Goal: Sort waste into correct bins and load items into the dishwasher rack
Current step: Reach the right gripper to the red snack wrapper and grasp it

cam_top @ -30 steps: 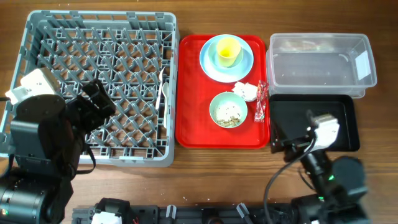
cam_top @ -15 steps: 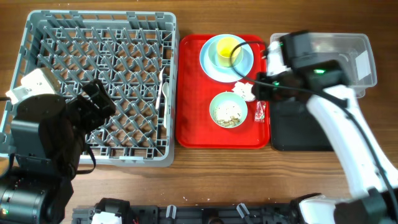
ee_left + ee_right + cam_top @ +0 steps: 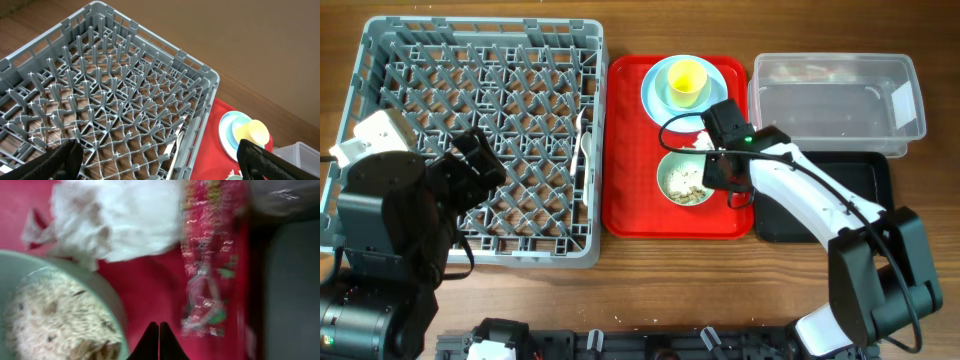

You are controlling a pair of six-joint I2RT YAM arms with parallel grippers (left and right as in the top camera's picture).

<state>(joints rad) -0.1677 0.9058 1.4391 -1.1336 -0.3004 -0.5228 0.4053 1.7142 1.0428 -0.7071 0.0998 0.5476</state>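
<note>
My right gripper (image 3: 159,341) is shut with nothing between its fingers, low over the red tray (image 3: 150,290). It sits between the mint bowl (image 3: 107,300) of rice-like scraps (image 3: 50,320) and the red snack wrapper (image 3: 207,255). The crumpled white napkin (image 3: 120,220) lies just beyond. From overhead the right gripper (image 3: 723,183) is beside the bowl (image 3: 686,180). The napkin (image 3: 697,143) is partly hidden by it. A yellow cup (image 3: 686,82) stands on the pale-blue plate (image 3: 655,105). My left gripper (image 3: 160,167) hangs open over the grey dishwasher rack (image 3: 110,100). A white utensil (image 3: 585,150) lies in the rack (image 3: 480,60).
The clear tub (image 3: 835,95) stands at the back right. The black tray (image 3: 865,200) sits in front of it, partly under my right arm. The red tray's raised rim (image 3: 620,228) borders the rack.
My right arm has swung from over the black tray across to the red tray, and its jaws have gone from open to shut. The left arm has not moved.
</note>
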